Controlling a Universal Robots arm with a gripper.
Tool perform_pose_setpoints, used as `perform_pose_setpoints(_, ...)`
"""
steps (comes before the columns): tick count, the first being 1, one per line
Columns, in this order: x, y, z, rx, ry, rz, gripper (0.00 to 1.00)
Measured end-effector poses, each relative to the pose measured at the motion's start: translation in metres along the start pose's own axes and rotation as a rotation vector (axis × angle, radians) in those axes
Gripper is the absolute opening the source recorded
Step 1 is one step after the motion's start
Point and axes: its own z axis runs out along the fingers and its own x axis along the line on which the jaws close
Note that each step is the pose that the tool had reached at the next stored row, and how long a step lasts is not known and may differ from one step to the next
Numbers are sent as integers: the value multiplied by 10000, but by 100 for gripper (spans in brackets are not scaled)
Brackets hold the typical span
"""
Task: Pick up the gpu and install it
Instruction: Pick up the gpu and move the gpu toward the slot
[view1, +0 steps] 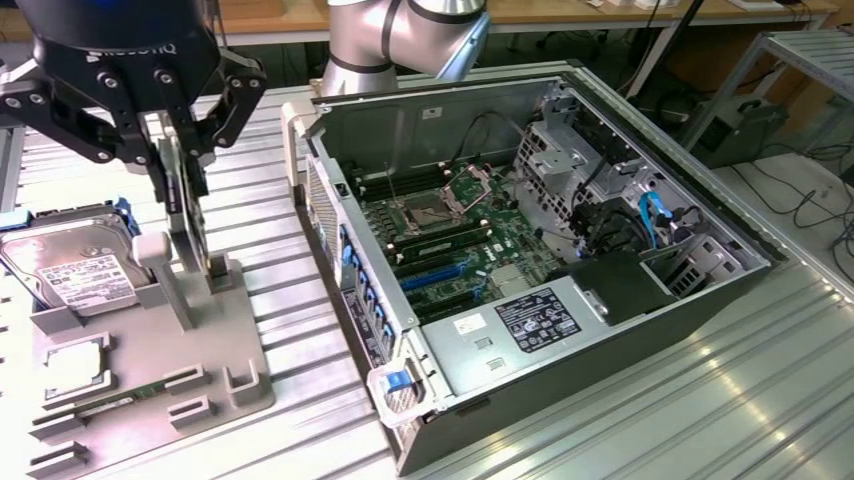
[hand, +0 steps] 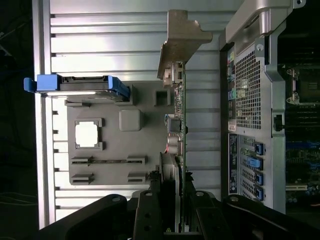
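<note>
One arm (view1: 400, 40), one tool (view1: 180, 160), one gpu (view1: 187, 215), one hard drive (view1: 67, 265), one processor chip (view1: 74, 365), one memory stick (view1: 127, 397), one grey holder (view1: 227, 350), one open computer case (view1: 400, 115). The arm reaches over the bench (view1: 667, 400) from its far edge, with the tool pointing straight down above the holder. Its fingers are pressed against both faces of the gpu, pinching the card near its upper edge. The gpu stands upright on edge, its lower edge at the holder's slot posts — seated or clear of them, cannot tell. The holder lies toward the bench edge at the exterior view's left and carries the hard drive on edge, the chip flat in a square recess and the stick in a long groove. The case lies on its side just beside the holder — motherboard, labelled power supply and blue cable inside.
</note>
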Motion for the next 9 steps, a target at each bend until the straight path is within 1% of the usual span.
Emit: perform_pose_setpoints(9, 0, 3, -60, 1, 0, 0, 27)
